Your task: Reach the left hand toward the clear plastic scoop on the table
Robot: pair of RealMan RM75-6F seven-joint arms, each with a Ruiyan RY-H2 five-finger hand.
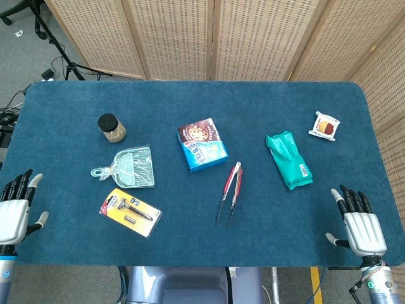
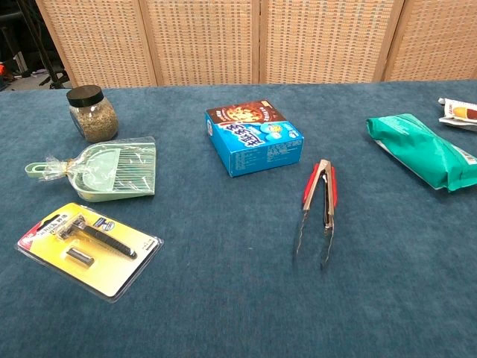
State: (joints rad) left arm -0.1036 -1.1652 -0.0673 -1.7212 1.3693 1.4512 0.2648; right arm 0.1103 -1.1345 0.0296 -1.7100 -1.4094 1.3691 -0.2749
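Head view shows me my left hand (image 1: 16,209) at the near left corner of the desk (image 1: 190,250), fingers spread and holding nothing, well apart from the scoop (image 1: 130,167). My right hand (image 1: 361,225) sits at the near right corner, likewise spread and empty. The scoop lies flat on the left half of the desk, between the jar (image 1: 111,127) and the yellow razor pack (image 1: 130,212). It is pale green, see-through, ribbed, with a looped handle pointing to the left edge and crinkled clear wrap around the neck (image 2: 56,168). The desk is covered in dark blue felt; behind its far edge stand woven folding screens (image 1: 215,38).
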